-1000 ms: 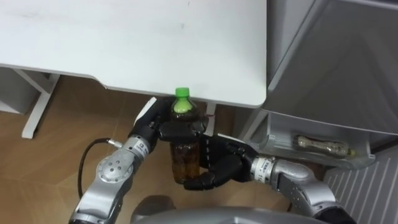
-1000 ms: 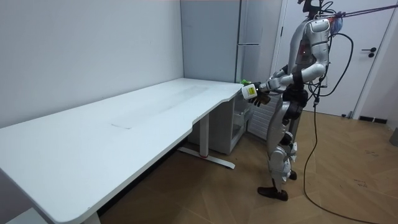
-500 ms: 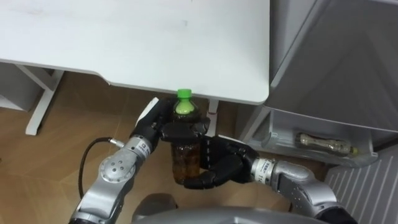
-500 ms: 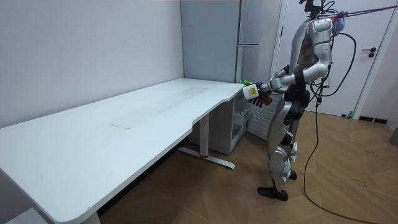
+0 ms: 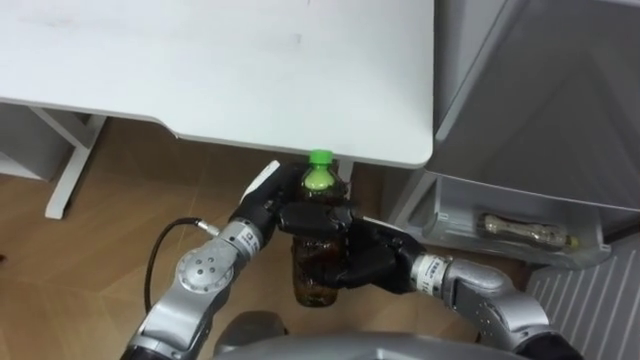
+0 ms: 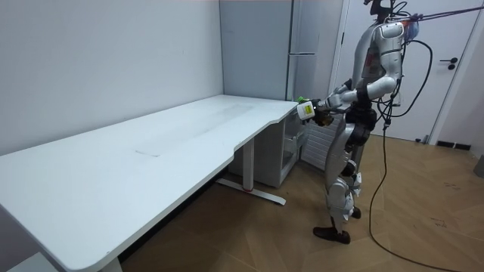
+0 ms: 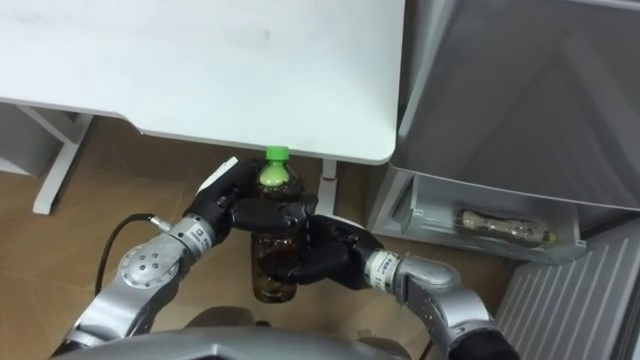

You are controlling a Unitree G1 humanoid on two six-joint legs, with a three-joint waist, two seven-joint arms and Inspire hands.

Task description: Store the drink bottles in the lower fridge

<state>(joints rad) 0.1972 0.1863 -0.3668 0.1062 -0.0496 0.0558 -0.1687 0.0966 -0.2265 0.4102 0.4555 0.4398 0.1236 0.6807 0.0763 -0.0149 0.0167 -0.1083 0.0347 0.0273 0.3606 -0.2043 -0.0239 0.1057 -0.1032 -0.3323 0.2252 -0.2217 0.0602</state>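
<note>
White was the big table (image 5: 200, 60), with a flat top and a round corner. It stood on white legs (image 5: 68, 170) over a brown wooden floor (image 5: 110, 230). The robot stood at the far end of the table, right beside the tall grey fridge (image 5: 540, 90). In the room view a pale grey wall (image 6: 106, 68) ran behind the table, and a white door (image 6: 454, 75) was on the room view's right.

The robot held a bottle (image 5: 318, 275) in front of its body. The bottle was upright and had a brown drink inside and a green cap (image 5: 320, 158). It was in the air above the floor, just in front of the table's edge. The left hand (image 5: 272, 212) had its fingers wrapped round the top part, just under the cap. The right hand (image 5: 368, 262) was closing its fingers round the middle from the other side. The bottom of the bottle stuck out under the hands.

Low on the fridge was a white shelf (image 5: 450, 232). A clear bottle (image 5: 525, 231) lay on its side in it.
</note>
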